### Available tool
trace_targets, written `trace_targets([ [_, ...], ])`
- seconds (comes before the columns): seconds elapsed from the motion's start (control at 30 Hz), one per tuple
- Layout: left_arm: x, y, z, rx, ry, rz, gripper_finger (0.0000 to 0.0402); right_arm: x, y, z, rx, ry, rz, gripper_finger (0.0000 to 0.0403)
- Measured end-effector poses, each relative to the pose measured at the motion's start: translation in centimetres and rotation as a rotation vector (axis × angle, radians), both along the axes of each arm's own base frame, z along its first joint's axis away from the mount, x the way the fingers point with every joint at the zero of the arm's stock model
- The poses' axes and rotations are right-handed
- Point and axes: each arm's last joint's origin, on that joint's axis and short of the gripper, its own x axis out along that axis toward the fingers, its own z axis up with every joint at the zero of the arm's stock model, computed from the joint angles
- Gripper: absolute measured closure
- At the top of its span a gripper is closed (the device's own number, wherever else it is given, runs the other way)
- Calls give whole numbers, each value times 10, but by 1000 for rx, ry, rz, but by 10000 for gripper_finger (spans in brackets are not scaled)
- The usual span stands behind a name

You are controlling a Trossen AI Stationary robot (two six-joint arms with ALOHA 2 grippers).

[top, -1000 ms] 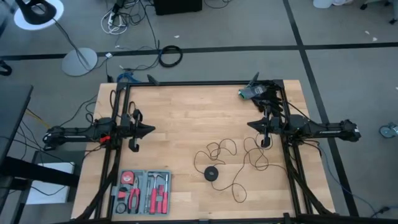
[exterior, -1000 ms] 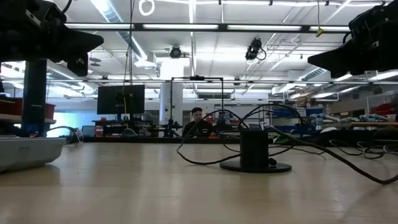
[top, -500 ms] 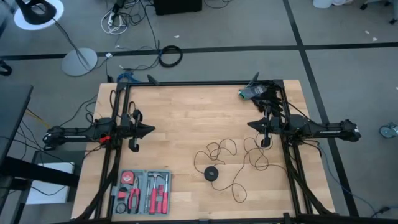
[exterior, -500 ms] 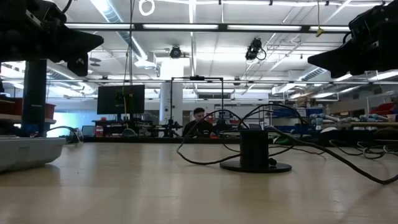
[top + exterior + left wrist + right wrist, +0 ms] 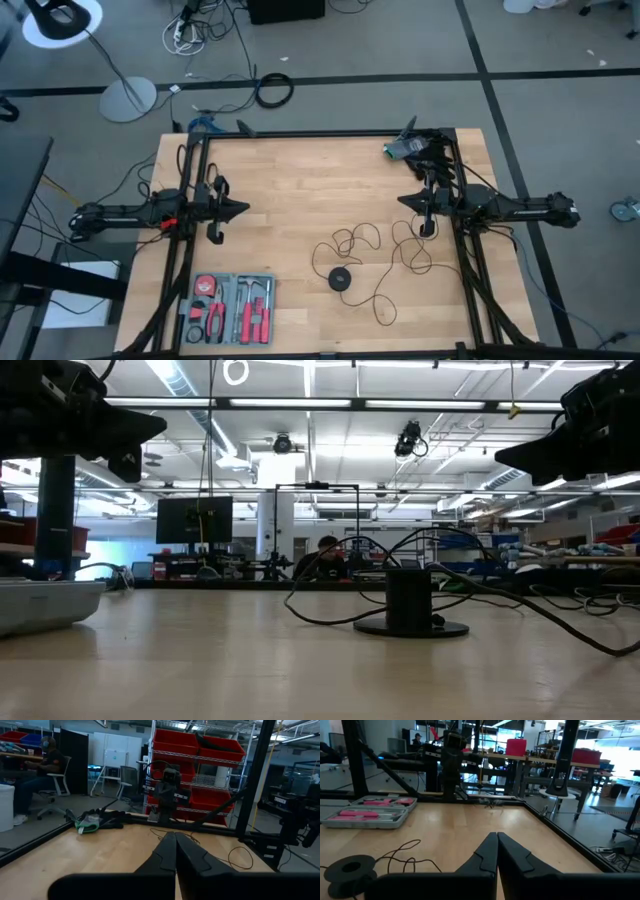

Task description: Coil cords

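A long thin black cord [image 5: 375,255] lies in loose loops on the wooden table, right of centre. It joins a small round black puck [image 5: 341,279] standing on its flat base [image 5: 410,627] toward the near edge. My left gripper [image 5: 243,209] hovers shut above the table's left side. My right gripper [image 5: 403,201] hovers shut above the right side, just past the cord's far loops. In the right wrist view the puck [image 5: 351,868] and cord [image 5: 405,855] lie to the left of the shut fingers. Neither gripper touches the cord.
A grey tool case [image 5: 228,308] with red-handled tools lies at the near left. A bundle with a green part [image 5: 405,148] sits at the far right corner. A black frame [image 5: 300,135] borders the table. Bare wood spans the middle.
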Motion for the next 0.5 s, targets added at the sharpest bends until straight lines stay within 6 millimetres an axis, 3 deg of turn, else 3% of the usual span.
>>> trace_targets([
  [0.5,-2,0,9,-4,-97,-1,396,0,0,0,0,0,0,394],
])
